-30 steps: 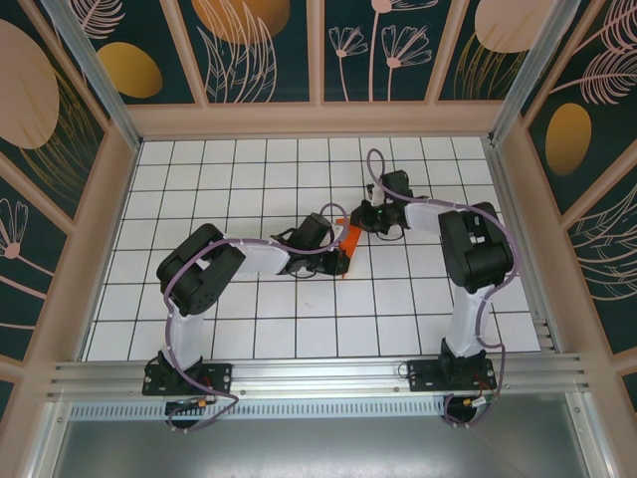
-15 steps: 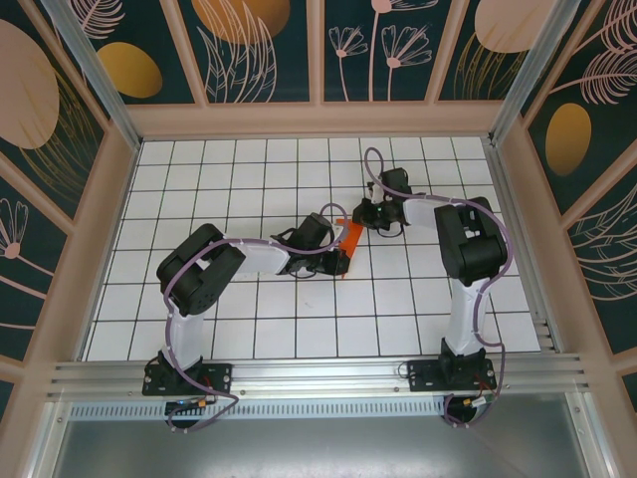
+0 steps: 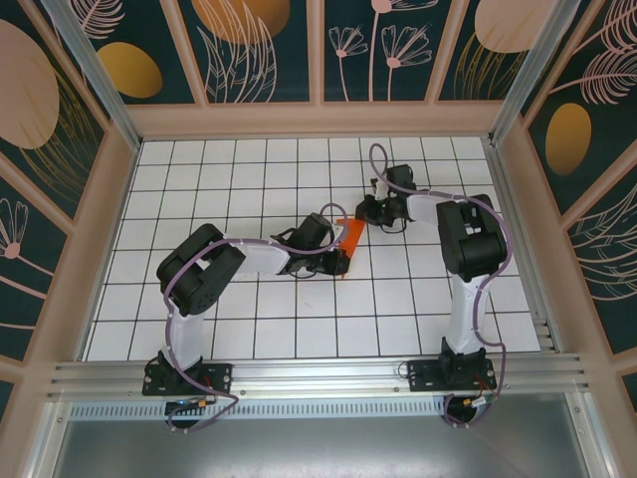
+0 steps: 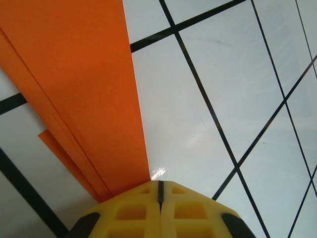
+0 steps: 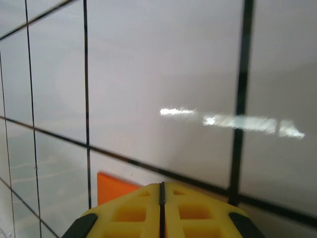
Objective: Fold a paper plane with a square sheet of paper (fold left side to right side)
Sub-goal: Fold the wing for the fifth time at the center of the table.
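The sheet of paper (image 3: 347, 235) is bright orange and folded into a narrow layered strip, lying slantwise on the gridded white table (image 3: 249, 179) near the middle. In the left wrist view the folded paper (image 4: 84, 84) shows several stacked edges along its left side. My left gripper (image 4: 159, 191) is shut, and its yellow tips sit at the strip's near end by its right edge. In the top view the left gripper (image 3: 340, 265) is at the strip's lower end. My right gripper (image 3: 363, 213) is slightly open just beyond the strip's upper end. A corner of the paper (image 5: 110, 188) peeks out left of the right gripper (image 5: 161, 191).
Wooden walls with dark floral panels close the table in on three sides. An aluminium rail (image 3: 318, 376) carrying both arm bases runs along the near edge. Open grid tiles lie all around the paper.
The right arm has drawn back a little toward the far right, so its gripper sits slightly farther from the paper. The left arm and the paper have stayed put.
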Robot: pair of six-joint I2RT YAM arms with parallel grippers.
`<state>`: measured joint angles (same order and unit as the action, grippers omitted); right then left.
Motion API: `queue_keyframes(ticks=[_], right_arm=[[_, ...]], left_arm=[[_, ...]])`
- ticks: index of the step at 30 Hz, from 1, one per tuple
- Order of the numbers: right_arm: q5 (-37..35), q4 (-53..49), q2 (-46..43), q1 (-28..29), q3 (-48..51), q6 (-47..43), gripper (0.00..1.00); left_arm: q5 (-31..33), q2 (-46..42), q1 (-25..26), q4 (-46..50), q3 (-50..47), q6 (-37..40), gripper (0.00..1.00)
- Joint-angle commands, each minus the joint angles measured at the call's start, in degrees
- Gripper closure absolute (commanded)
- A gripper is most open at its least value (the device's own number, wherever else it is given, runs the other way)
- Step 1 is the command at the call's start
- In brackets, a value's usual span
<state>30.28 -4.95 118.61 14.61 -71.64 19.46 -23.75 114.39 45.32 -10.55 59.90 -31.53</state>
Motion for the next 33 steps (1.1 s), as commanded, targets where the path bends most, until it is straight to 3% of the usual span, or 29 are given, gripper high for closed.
queue_keyframes(ticks=[1,7,14,23,25,29,33], right_arm=[[-3.5,0.8,2.5,-2.9,-2.2,-1.9,0.90],[-1.6,2.0,3.0,-2.6,-0.5,-1.2,0.90],[-1.4,1.2,1.7,-2.6,-1.9,-1.1,0.90],[-1.0,0.2,0.5,-2.7,-3.4,-1.3,0.87],[-2.1,-1.5,-1.6,-2.7,-4.7,-1.9,0.82],[-6.6,-5.8,-6.7,-2.6,-7.5,-3.9,0.63],[-13.4,-11.1,-13.1,-2.5,-8.1,-5.2,0.50]], left_arm=[[-0.5,2.4,0.3,9.1,-2.7,0.5,0.94],[-0.9,1.3,0.3,8.5,-3.8,0.0,0.92],[-4.5,-2.1,0.3,5.7,-4.9,-2.0,0.77],[-8.8,-7.5,0.4,4.3,-8.7,-1.9,0.76],[-8.4,-9.8,0.3,4.9,-8.5,-1.7,0.75],[-5.7,-14.6,-0.6,7.4,-7.0,-0.2,0.73],[1.9,-20.6,-1.8,11.1,-6.4,1.5,0.69]])
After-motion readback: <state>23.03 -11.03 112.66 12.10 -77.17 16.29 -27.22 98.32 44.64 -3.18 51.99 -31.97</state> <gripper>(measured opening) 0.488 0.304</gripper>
